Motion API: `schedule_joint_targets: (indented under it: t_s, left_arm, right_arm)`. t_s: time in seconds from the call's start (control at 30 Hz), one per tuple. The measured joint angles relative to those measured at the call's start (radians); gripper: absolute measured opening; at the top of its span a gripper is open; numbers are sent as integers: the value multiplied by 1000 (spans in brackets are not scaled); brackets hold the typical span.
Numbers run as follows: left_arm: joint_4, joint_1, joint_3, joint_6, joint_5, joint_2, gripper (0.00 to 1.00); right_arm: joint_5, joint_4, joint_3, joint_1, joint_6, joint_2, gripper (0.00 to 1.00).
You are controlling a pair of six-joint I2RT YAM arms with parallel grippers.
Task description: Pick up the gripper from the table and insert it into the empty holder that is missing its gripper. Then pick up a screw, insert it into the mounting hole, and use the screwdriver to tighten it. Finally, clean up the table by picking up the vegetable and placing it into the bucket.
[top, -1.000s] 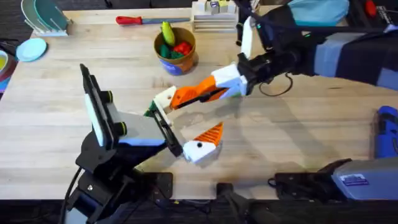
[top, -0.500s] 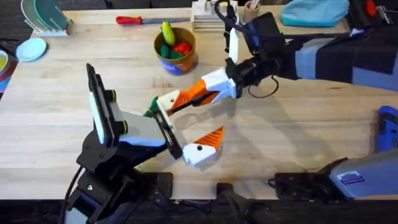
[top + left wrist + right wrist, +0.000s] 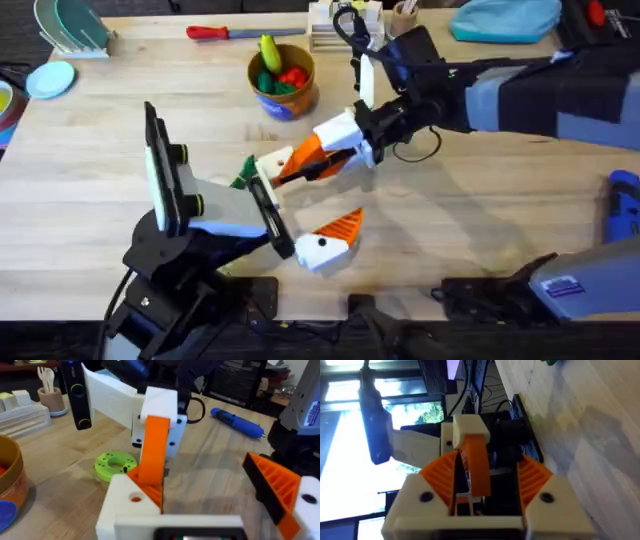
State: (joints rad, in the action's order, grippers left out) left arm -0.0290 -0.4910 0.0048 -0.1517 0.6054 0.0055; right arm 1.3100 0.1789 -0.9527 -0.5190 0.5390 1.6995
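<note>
**Orange tip met the white holder at mid-table**

The left gripper hung spread open. Its white holder, with an orange tip in it, sat at table centre. At three o'clock from it, the right gripper was open around the orange tip, touching the holder. The bucket stood at twelve o'clock.

We see the holder, a white block, near the table's middle with an orange tip entering it. The blue bucket stands near the far edge. The blue screwdriver lies flat toward the right edge.
</note>
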Motion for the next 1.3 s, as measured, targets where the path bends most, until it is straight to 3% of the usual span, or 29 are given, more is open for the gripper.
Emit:
schedule_joint_targets:
  t_s: [0.13, 0.47, 0.73, 0.9, 1.0, 1.17, 1.3]
  left_arm:
    - [0, -1, 0, -14, -4, 0, 993]
    - [-17, -1, 0, -30, -4, 0, 993]
    - [-17, -1, 0, -37, -2, 0, 993]
    - [-17, -1, 0, -37, 2, 0, 993]
    - [-17, -1, 0, -37, 2, 0, 993]
    - [-17, -1, 0, -37, 3, 0, 993]
    - [-17, -1, 0, -37, 4, 0, 993]
  right_arm:
    - [1, 0, 0, 5, -4, 4, 657]
    - [-3, -1, 0, 39, -18, -1, 909]
    - [-110, 8, -28, 149, -52, -3, 927]
    - [-299, 193, -112, 208, -168, -73, 928]
    - [-473, 319, -157, 212, -257, -141, 931]
    - [-850, 443, -176, 155, -382, -199, 933]
    - [-1028, 457, -176, 99, -433, -179, 933]
